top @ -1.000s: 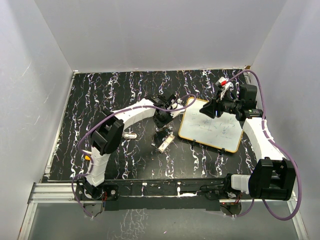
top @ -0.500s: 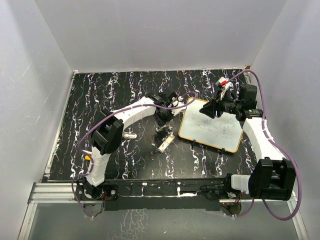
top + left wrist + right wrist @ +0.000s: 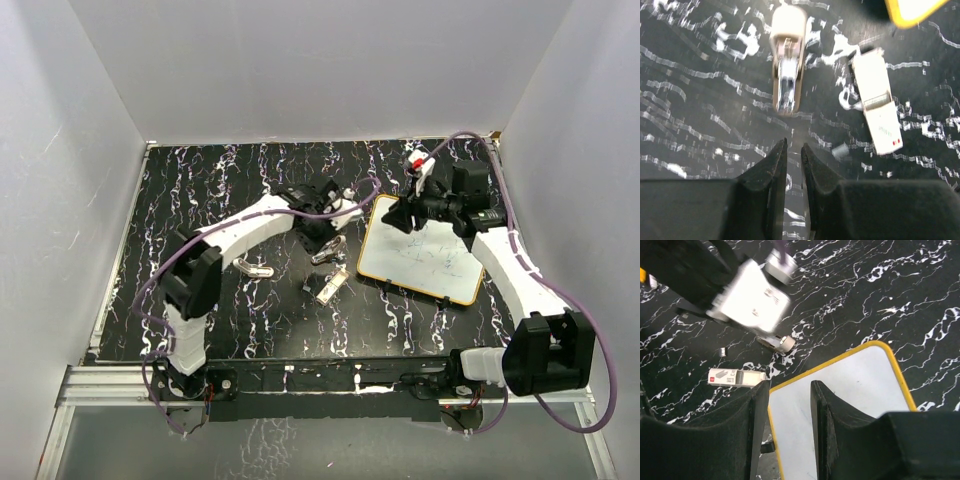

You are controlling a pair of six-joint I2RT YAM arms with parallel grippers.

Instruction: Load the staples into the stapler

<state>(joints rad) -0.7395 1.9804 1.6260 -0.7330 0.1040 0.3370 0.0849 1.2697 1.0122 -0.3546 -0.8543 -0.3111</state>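
Observation:
The stapler is cream-white and lies open on the black marbled table with its metal rail showing; it also shows in the top view. The staples box, a pale oblong with red marks at one end, lies just right of it, and appears in the top view and right wrist view. My left gripper hovers just short of the stapler, jaws almost together with nothing between them. My right gripper is open and empty above the whiteboard's corner.
A yellow-rimmed whiteboard lies right of the stapler and box. A small grey metal piece lies near the box. A small white and metal object lies left of the stapler. White walls enclose the table.
The left arm has swung a little left and back from the stapler. The right gripper has moved left, from over the whiteboard's far edge to its far-left corner.

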